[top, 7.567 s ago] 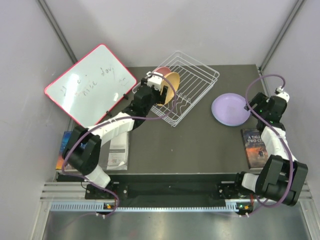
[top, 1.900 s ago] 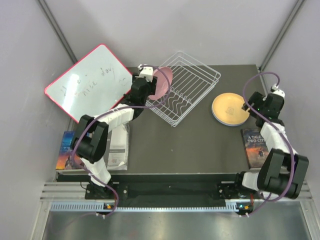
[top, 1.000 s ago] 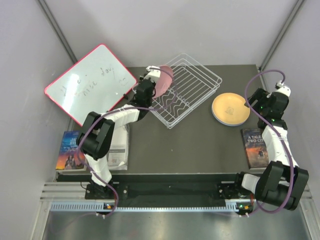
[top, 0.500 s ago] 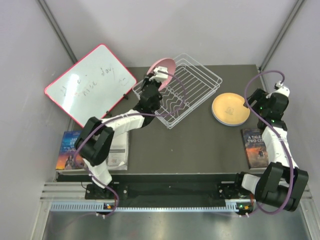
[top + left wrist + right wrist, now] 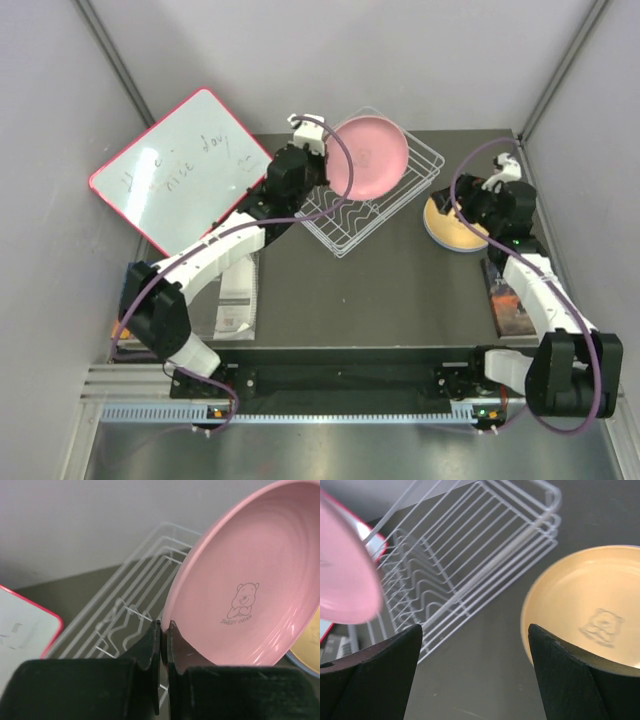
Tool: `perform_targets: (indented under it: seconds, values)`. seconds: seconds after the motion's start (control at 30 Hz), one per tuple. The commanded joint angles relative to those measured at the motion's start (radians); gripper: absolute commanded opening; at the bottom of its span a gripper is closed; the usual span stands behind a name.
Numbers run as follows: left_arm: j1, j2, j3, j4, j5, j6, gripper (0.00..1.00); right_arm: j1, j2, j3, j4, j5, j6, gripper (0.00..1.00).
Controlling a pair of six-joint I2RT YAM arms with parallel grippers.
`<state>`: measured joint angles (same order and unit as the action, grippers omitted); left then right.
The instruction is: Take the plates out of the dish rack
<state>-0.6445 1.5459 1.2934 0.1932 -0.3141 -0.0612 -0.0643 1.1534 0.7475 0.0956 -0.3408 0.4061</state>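
1. The round pink plastic plate (image 5: 368, 158) is up in the air, tilted over the square white wire dish rack (image 5: 352, 216)
2. Left gripper (image 5: 162, 635) pinches its rim, jaws clamped narrow on it
3. The round orange plastic plate (image 5: 590, 625) lies flat on the purple plate, right of the rack
4. Right gripper (image 5: 472, 645) hovers beside it, jaws spread wide, holding nothing

The left arm (image 5: 205, 258) and the right arm (image 5: 535, 290) have white link covers and black joint housings. A purple cable (image 5: 456, 188) runs along each. The fingers (image 5: 375, 680) are thick and matte black.
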Motion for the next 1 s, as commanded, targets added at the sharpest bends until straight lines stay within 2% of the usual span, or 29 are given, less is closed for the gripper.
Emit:
perform_targets:
  seconds: [0.0, 0.27, 0.43, 0.47, 0.5, 0.57, 0.6, 0.67, 0.7, 0.73, 0.8, 0.83, 0.9, 0.97]
  values:
    - [-0.003, 0.046, 0.040, -0.095, 0.179, -0.170, 0.00, 0.132, 0.008, 0.053, 0.124, -0.015, 0.039, 0.87]
    - [-0.003, 0.057, 0.027, -0.087, 0.247, -0.221, 0.00, 0.233, 0.083, 0.099, 0.147, 0.019, 0.051, 0.87]
    - [-0.003, 0.056, 0.018, -0.077, 0.291, -0.236, 0.00, 0.258, 0.149, 0.134, 0.139, 0.025, 0.036, 0.76]
    - [-0.003, 0.053, 0.014, -0.072, 0.305, -0.238, 0.00, 0.259, 0.158, 0.141, 0.138, 0.028, 0.033, 0.70]
    - [-0.003, 0.052, 0.011, -0.072, 0.306, -0.239, 0.00, 0.261, 0.164, 0.144, 0.135, 0.034, 0.033, 0.41]
    - [-0.003, 0.043, -0.003, -0.064, 0.290, -0.239, 0.00, 0.261, 0.163, 0.144, 0.112, 0.063, 0.026, 0.05]
    - [-0.003, 0.042, -0.008, -0.061, 0.280, -0.233, 0.00, 0.261, 0.155, 0.139, 0.108, 0.103, 0.022, 0.00]
    - [-0.003, 0.022, -0.031, -0.049, 0.262, -0.218, 0.00, 0.259, 0.118, 0.136, 0.070, 0.155, 0.001, 0.00]
    - [-0.001, 0.013, -0.040, -0.040, 0.247, -0.203, 0.09, 0.258, 0.103, 0.135, 0.047, 0.221, -0.010, 0.00]
    - [0.002, -0.004, -0.051, -0.031, 0.236, -0.195, 0.27, 0.251, 0.066, 0.132, 0.029, 0.250, -0.024, 0.00]
    - [0.005, -0.024, -0.077, -0.015, 0.202, -0.164, 0.53, 0.203, 0.023, 0.109, -0.005, 0.284, -0.023, 0.00]
    - [0.006, -0.045, -0.088, -0.008, 0.190, -0.157, 0.74, 0.173, -0.027, 0.096, -0.011, 0.281, -0.009, 0.00]
    - [0.008, -0.072, -0.123, 0.015, 0.169, -0.135, 0.84, 0.072, -0.076, 0.055, -0.033, 0.272, 0.006, 0.00]
    - [0.009, -0.121, -0.173, 0.040, 0.165, -0.120, 0.89, -0.071, -0.138, 0.015, -0.051, 0.267, 0.022, 0.00]
